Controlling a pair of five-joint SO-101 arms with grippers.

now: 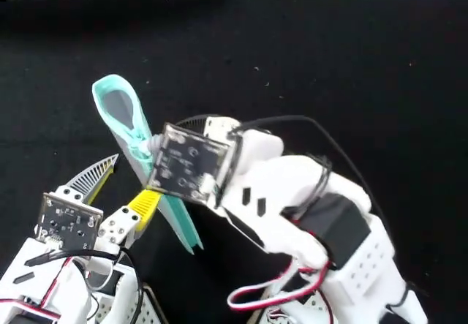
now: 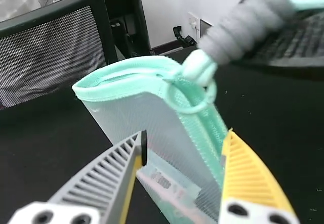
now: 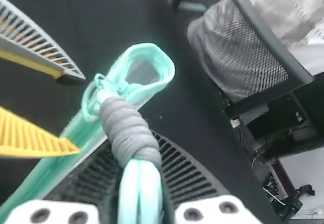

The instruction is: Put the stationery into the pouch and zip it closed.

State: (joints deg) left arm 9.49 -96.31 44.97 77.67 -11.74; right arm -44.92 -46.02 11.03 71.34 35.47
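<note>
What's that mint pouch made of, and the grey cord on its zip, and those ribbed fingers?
Pouch: seemingly soft matte mesh fabric; fine weave shows, contents faintly visible through it. Pull cord: likely textile, grey thread wound round mint strands. Fingers of the left gripper: probably hard matte plastic, with moulded ribs.

We look down on the tabletop [image 1: 365, 61] from high; both wrist cameras sit close, sharing the pouch [image 2: 142, 102] from opposite sides.
</note>
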